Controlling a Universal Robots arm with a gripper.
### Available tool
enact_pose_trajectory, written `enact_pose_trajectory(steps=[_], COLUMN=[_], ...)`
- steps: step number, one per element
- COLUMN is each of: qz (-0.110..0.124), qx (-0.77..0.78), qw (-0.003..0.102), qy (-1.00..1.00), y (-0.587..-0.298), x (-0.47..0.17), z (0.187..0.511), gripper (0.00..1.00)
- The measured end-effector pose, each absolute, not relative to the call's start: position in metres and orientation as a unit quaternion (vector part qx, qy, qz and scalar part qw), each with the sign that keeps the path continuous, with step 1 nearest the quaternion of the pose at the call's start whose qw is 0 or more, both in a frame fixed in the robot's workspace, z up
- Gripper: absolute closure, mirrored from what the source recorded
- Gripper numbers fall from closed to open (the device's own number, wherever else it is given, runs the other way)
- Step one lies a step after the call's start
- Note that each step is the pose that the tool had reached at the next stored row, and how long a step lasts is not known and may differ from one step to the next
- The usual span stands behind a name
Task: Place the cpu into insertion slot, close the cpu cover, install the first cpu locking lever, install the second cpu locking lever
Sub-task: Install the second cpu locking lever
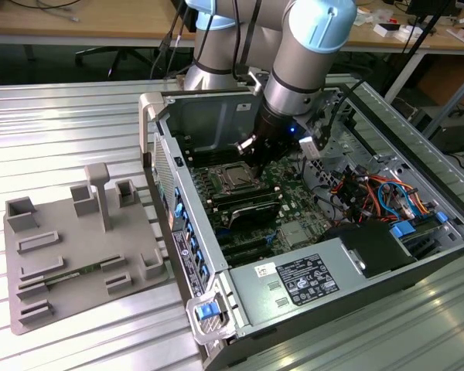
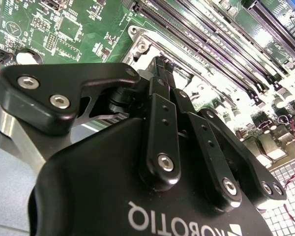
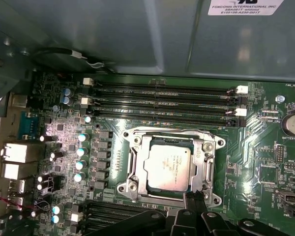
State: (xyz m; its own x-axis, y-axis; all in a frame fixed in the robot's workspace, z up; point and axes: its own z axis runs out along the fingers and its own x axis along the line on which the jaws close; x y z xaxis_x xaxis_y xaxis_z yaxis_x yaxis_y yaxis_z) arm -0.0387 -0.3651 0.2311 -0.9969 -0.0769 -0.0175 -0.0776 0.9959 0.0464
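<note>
The cpu (image 3: 167,164), a silver-grey square chip, lies flat in the insertion slot (image 3: 129,186) on the green motherboard. The silver cpu cover (image 3: 207,162) is down around it, and the chip shows through its window. My gripper (image 3: 194,197) is shut with nothing between its fingers. Its black fingertips touch or hover just at the socket's edge nearest the wrist. In the exterior view the gripper (image 1: 255,160) reaches down inside the computer case, right beside the socket (image 1: 233,178). In the second wrist view the closed fingertips (image 2: 160,66) meet at the socket's metal rim (image 2: 142,46).
Long black memory slots (image 3: 162,101) run on both sides of the socket. Capacitors (image 3: 81,152) stand close by. The case walls (image 1: 209,116) surround the board, with coloured cables (image 1: 379,193) and a power supply (image 1: 301,282) at the exterior view's right. A grey fixture plate (image 1: 77,247) lies outside the case.
</note>
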Motion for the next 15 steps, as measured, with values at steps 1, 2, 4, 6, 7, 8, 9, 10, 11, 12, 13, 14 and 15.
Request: enact_pose_trajectory(steps=[1,2,4,6,7,8,9,10,11,12,13,14,15], qz=[0.023,0.023,0.024,0.023,0.023,0.023,0.023,0.024,0.023,0.023,0.023,0.023,0.023], qx=[-0.039,-0.039,-0.039,-0.039,-0.039,-0.039,-0.039,-0.039,-0.039,-0.039,-0.039,-0.039,-0.039], qw=[0.008,0.008,0.008,0.008,0.008,0.008,0.008,0.008,0.008,0.008,0.008,0.008,0.008], qy=[0.999,0.999,0.999,0.999,0.999,0.999,0.999,0.999,0.999,0.999,0.999,0.999,0.999], y=[-0.3651,-0.3651,-0.3651,-0.3651,-0.3651,-0.3651,-0.3651,-0.3651,-0.3651,-0.3651,-0.3651,-0.3651,-0.3651], x=[-0.0387,-0.0387,-0.0387,-0.0387,-0.0387,-0.0387,-0.0387,-0.0387,-0.0387,-0.0387,-0.0387,-0.0387,-0.0387], z=[0.2309,0.2308,0.2304,0.2300,0.2298,0.2296,0.2294,0.2294,0.2292,0.2290,0.2289,0.2277,0.2266], gripper=[0.89,0.89,0.89,0.89,0.89,0.89,0.89,0.89,0.89,0.89,0.89,0.89,0.89])
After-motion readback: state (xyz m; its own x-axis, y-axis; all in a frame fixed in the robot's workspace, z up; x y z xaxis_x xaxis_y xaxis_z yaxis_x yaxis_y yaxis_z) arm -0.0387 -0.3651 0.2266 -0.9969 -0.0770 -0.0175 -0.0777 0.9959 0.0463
